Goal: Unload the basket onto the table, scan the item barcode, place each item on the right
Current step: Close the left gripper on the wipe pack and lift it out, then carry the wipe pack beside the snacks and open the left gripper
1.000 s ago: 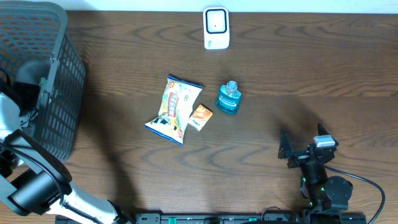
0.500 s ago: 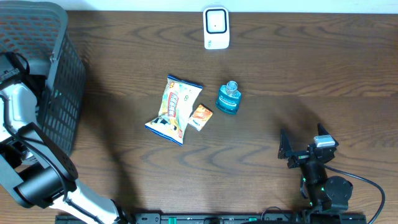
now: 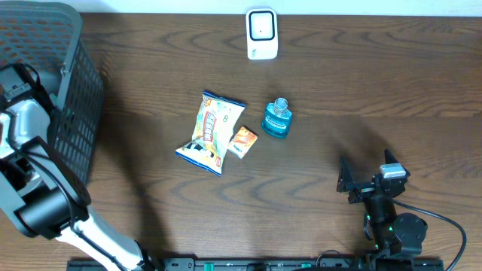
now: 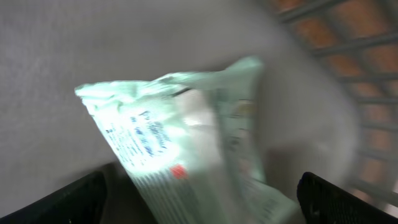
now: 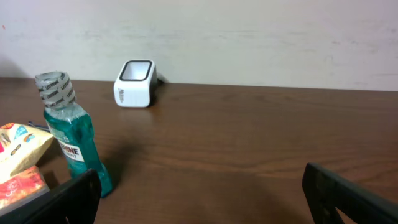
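Note:
The white barcode scanner [image 3: 261,34] stands at the table's far edge and shows in the right wrist view [image 5: 135,83] too. My left arm [image 3: 28,124] reaches into the grey basket [image 3: 71,98]. In the left wrist view a pale green and white packet [image 4: 180,134], blurred, lies on the basket floor just ahead of my open left gripper [image 4: 199,211], whose fingers stand wide on either side of it. My right gripper [image 3: 365,181] rests open near the front right, with nothing between its fingers [image 5: 348,196].
Mid-table lie a yellow snack bag [image 3: 211,132], a small orange packet [image 3: 242,141] and an upright blue mouthwash bottle [image 3: 277,120], which stands left of my right gripper [image 5: 68,134]. The basket's mesh wall [image 4: 348,37] rises at the right of the left wrist view.
My left arm has swung further into the basket, toward its far side. The right arm and the items on the table have not moved.

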